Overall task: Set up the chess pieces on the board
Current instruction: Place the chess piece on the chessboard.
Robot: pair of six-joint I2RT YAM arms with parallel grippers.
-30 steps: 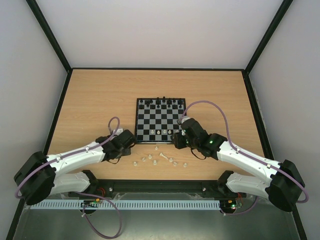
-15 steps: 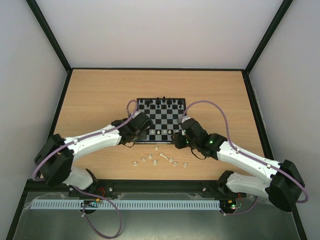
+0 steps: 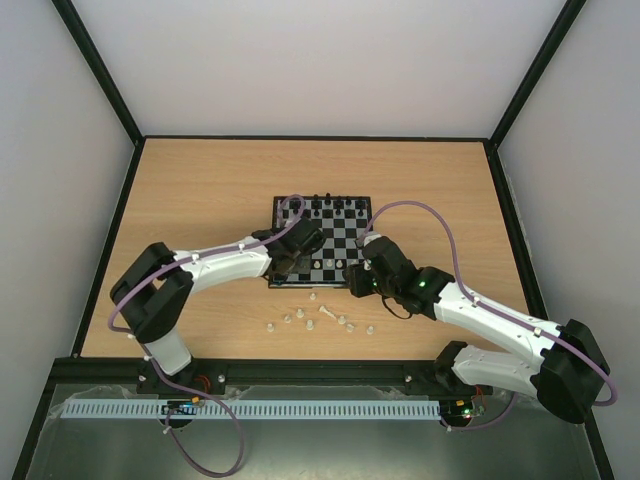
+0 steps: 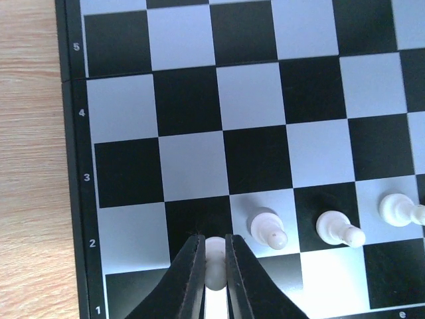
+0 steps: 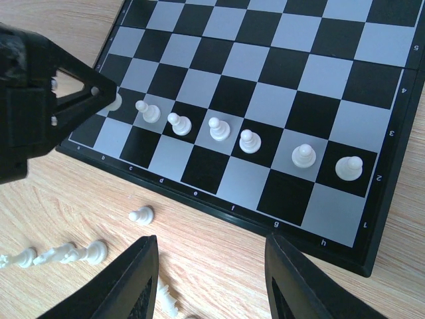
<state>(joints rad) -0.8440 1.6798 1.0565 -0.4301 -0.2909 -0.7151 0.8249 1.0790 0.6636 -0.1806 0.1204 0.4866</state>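
My left gripper (image 4: 213, 247) is shut on a whitish pawn (image 4: 214, 258), held low over the board (image 3: 335, 236) at its near left corner. It is one square left of the row of white pawns (image 4: 267, 228). I cannot tell whether the pawn touches the square. Several chess pieces (image 5: 219, 128) stand along that second row. My right gripper (image 5: 211, 269) hangs open over the wood just in front of the board's near edge, with nothing between its fingers. Loose chess pieces (image 3: 326, 312) lie on the table nearby, one pawn (image 5: 141, 214) left of the right gripper.
Black pieces (image 3: 320, 205) line the board's far row. The left gripper's body (image 5: 33, 113) covers the board's near left corner in the right wrist view. More toppled white pieces (image 5: 63, 254) lie left of the right fingers. Black frame rails border the table.
The left arm has swung from the table left of the board onto the board's near left corner, staying shut. The right arm has not moved.
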